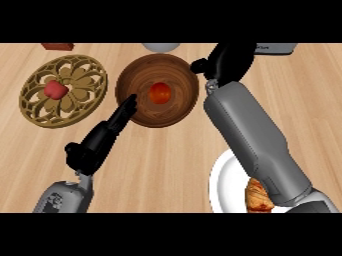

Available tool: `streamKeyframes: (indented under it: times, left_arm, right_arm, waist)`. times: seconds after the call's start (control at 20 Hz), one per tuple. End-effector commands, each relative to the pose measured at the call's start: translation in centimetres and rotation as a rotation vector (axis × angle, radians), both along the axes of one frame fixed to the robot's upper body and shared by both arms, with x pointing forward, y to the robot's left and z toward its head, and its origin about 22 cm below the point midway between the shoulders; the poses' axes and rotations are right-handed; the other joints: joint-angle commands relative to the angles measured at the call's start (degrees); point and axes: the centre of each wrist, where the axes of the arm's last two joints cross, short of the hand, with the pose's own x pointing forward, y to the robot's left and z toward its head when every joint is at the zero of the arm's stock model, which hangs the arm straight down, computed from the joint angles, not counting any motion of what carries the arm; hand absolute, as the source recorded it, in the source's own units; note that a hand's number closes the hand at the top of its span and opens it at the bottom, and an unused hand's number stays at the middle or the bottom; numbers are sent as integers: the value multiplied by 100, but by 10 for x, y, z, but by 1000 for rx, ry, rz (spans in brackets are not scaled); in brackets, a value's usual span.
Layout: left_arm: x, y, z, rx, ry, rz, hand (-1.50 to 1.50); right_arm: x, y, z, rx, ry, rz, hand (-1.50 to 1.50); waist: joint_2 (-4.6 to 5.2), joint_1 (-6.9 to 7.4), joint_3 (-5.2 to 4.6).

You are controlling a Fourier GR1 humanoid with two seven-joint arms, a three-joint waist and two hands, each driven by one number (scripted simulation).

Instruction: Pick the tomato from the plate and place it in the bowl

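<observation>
Right forearm [255,140] looms nearest, right hand [229,60] state untellable; left hand [104,137] straight-fingered; tomato [159,92], in bowl [133,75], seems soft, slippery: cup its sides

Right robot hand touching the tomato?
Apart. Head view: tomato sits in the bowl; bare wood shows between it and the right robot hand.

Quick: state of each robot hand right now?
Left robot hand: open, fingers straight, tips at the bowl rim, holding nothing.
Right robot hand: cannot be told; the tomato lies in the bowl, not in this hand.
</observation>
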Motion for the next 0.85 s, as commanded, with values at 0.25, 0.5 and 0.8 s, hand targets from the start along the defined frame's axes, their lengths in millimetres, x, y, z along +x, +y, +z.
streamKeyframes:
  times: [0.25,0.5,0.8]
  left_arm:
    - [-2,26,0,-1,16,82,0]
    - [-7,25,-5,2,20,92,0]
    - [-20,31,-9,-5,27,101,0]
  right_arm:
    - [-32,-29,-42,284,-163,-210,-150]
    - [-74,-45,-58,319,-210,-196,-150]
    - [-147,-59,-75,368,-215,-178,-150]
  waist:
    - [-115,-415,-1]
    - [-166,-562,0]
    - [-145,-565,-1]
